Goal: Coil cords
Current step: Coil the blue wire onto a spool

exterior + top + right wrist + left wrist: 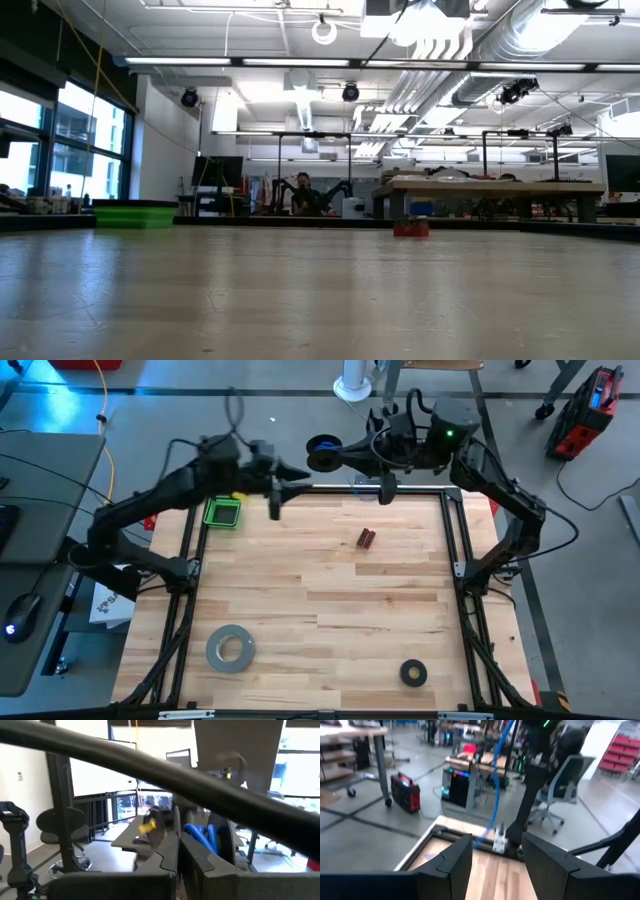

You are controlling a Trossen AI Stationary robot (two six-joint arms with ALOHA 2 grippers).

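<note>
The right gripper [318,454], fingers together, apparently holds the coiled blue cable [322,444]; the left gripper [300,478] stands apart, empty.

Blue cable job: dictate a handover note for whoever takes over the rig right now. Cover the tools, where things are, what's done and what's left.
Left tool: open and empty, raised near the far edge of the table, facing a hanging strand of cable.
Right tool: shut on the blue cable, holding it in loops in the air just past the far edge.
Done: part of the cable is gathered into loops at the right tool.
Left: one strand hangs down toward the table's edge. It probably needs coiling in, then the bundle can be set down.
</note>
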